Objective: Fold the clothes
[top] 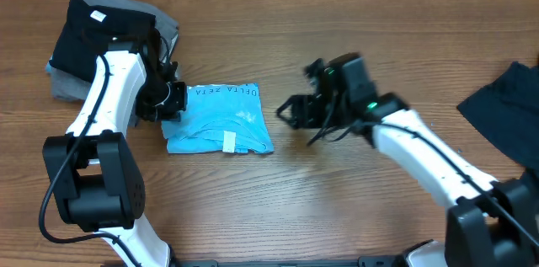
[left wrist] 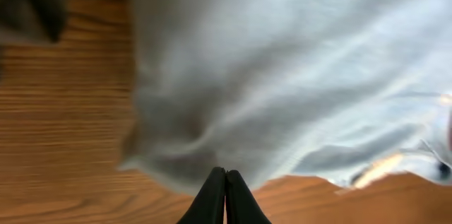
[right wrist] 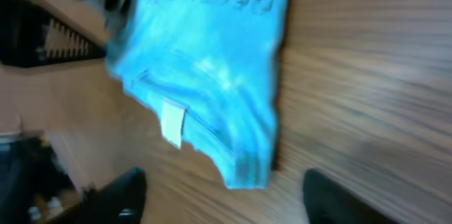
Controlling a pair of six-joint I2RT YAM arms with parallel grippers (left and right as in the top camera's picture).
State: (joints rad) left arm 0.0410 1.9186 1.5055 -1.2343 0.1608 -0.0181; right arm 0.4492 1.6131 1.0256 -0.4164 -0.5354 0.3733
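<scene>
The light blue T-shirt [top: 221, 119] lies folded into a rectangle, white tag [top: 228, 141] showing.

The folded shirt [top: 221, 120] lies on the table [top: 278, 31], left of centre. A pile [top: 93, 35] of shirts sits behind it to the left, near the far left corner. The left gripper [top: 173, 98] is at the folded shirt's left edge. The right gripper [top: 290, 111] is near its right edge, not touching it. A loose shirt [top: 509, 111] lies at the table's right edge.

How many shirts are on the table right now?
4: light blue shirt folded at centre; black shirt atop grey shirt, far left; dark navy shirt at right edge. The pile may hide more.
</scene>
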